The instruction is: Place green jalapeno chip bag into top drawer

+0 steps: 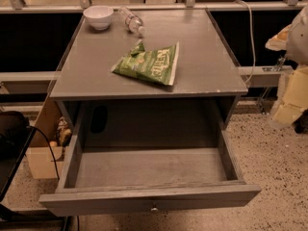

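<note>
The green jalapeno chip bag point(147, 64) lies flat on the grey cabinet top point(207, 76), near its front middle, with its whitish sealed edge to the right. The top drawer point(149, 198) below is pulled open toward me and its inside is bare. A small metal knob point(154, 208) sits at the centre of its front panel. My gripper point(291, 97) shows as a pale blurred shape at the right edge of the view, beside the cabinet and well apart from the bag. It holds nothing that I can see.
A white bowl point(98, 16) and a clear plastic bottle point(132, 21) lying on its side sit at the back left of the cabinet top. A cardboard box point(42, 153) stands on the floor to the left. A white cable point(250, 28) hangs at the back right.
</note>
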`<state>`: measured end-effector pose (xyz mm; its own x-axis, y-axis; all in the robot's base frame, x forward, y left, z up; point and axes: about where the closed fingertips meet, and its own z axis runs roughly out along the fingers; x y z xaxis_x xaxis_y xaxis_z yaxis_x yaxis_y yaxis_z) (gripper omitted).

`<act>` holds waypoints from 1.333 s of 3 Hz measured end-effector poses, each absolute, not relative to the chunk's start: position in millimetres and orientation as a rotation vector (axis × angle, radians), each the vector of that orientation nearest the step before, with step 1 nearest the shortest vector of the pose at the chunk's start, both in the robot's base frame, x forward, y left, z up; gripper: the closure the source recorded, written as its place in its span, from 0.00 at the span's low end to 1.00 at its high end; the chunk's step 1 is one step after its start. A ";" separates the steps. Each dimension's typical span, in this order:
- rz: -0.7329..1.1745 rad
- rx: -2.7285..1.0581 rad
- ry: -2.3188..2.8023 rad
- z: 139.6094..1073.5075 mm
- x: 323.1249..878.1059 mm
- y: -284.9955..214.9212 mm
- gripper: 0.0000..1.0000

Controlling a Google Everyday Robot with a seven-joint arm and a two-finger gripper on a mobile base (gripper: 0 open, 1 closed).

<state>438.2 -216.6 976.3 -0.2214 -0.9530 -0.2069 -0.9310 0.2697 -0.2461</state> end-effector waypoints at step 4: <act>-0.161 -1.651 2.196 964.2 514.5 -198.2 0.00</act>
